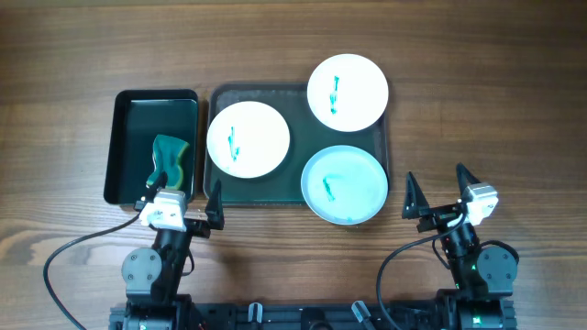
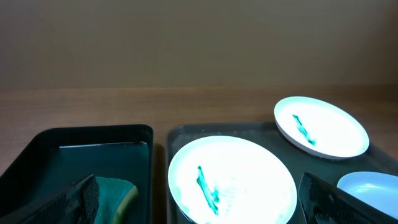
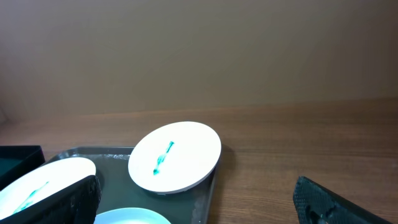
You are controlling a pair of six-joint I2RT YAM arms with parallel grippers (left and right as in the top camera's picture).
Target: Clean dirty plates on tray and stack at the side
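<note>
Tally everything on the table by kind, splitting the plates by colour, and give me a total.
white plates: 2
pale blue plate: 1
dark green tray: 1
black bin: 1
green sponge: 1
Total: 6

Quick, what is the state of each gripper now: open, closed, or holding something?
Left gripper: open, holding nothing.
Right gripper: open, holding nothing.
</note>
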